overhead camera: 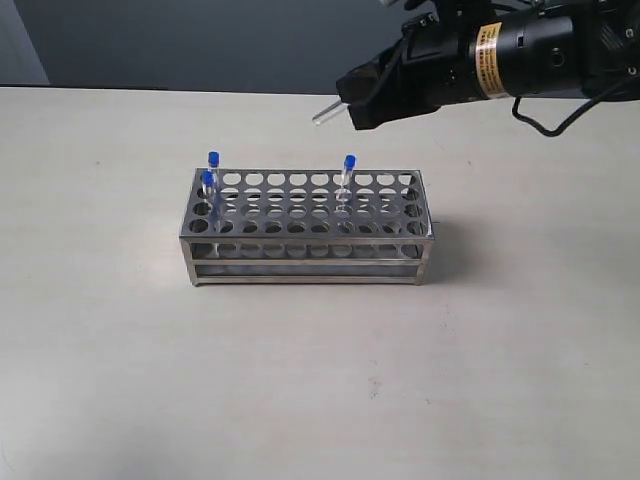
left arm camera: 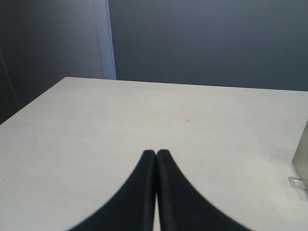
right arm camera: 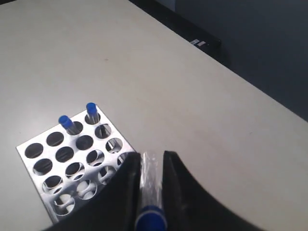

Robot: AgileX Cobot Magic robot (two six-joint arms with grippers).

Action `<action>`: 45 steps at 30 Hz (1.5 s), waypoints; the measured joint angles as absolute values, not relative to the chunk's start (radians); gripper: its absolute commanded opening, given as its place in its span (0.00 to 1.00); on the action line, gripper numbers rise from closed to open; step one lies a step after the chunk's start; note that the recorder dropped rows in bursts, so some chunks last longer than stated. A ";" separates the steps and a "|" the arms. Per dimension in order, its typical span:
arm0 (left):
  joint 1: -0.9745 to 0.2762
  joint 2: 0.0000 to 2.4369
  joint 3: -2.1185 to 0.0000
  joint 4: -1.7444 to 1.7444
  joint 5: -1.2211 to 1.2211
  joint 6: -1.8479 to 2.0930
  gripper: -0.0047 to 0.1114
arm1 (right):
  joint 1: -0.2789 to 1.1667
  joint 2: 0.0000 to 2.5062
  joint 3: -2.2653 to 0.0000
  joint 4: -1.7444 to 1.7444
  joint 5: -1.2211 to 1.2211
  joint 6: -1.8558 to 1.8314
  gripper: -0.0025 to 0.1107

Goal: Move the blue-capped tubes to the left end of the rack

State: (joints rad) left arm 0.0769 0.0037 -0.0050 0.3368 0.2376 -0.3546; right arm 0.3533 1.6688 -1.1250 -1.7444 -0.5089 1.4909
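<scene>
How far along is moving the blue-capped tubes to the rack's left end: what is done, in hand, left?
Done: two blue-capped tubes stand at the left end of the rack. In hand: the right pincer grips a third tube, aloft beyond the rack. Left: seat that tube, then move the fourth tube standing right of the rack's middle. The left pincer is shut, empty.

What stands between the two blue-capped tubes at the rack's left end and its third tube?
Only empty holes of the rack lie between left pair and third tube, per exterior view.
</scene>
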 measured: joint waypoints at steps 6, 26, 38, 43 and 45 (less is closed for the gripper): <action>0.077 0.004 -0.005 0.337 0.238 -0.355 0.04 | 0.353 1.695 -1.135 -1.746 -0.582 1.482 0.01; 0.077 0.004 -0.005 0.337 0.238 -0.355 0.04 | 0.571 1.910 -1.300 -1.746 -0.612 1.476 0.01; 0.077 0.004 -0.005 0.337 0.238 -0.355 0.04 | 0.571 1.985 -1.308 -1.743 -0.603 1.478 0.01; 0.077 0.004 -0.005 0.337 0.238 -0.355 0.04 | 0.571 1.985 -1.319 -1.743 -0.603 1.478 0.01; 0.077 0.004 -0.005 0.337 0.238 -0.355 0.04 | 0.571 1.988 -1.327 -1.745 -0.603 1.478 0.01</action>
